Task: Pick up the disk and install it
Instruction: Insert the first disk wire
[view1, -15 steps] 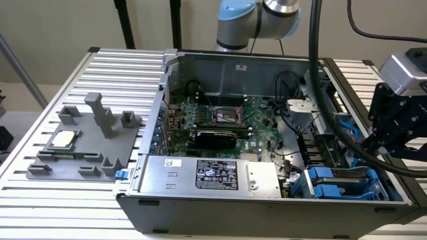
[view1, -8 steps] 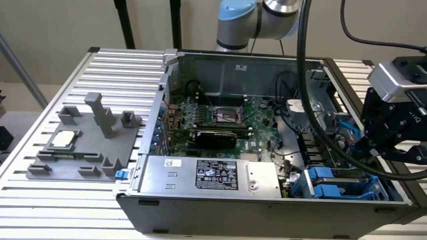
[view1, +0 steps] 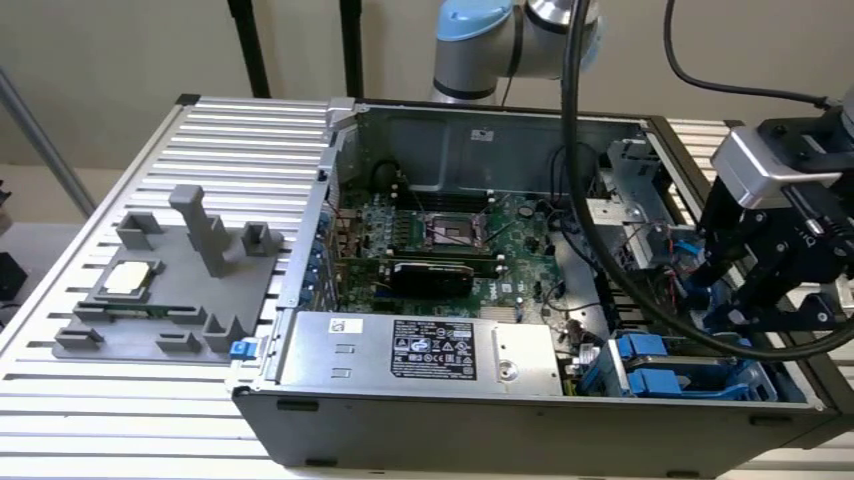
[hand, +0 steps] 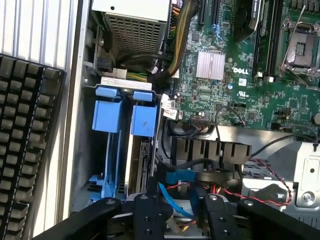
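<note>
Apparently the disk (hand: 137, 157) stood on edge in its blue carrier inside the open computer case (view1: 534, 425), seated in the drive bay just beside a second blue carrier (hand: 107, 116). The end effector (hand: 177, 212) hung near it, fingers spread and empty. Working well here likely meant staying square to the carrier and clear of the loose blue cable (hand: 170, 197).

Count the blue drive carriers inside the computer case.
2. The blue drive carriers stand side by side beside the power supply: one nearer the case wall, the other nearer the motherboard. More may be hidden behind the black cables.
</note>
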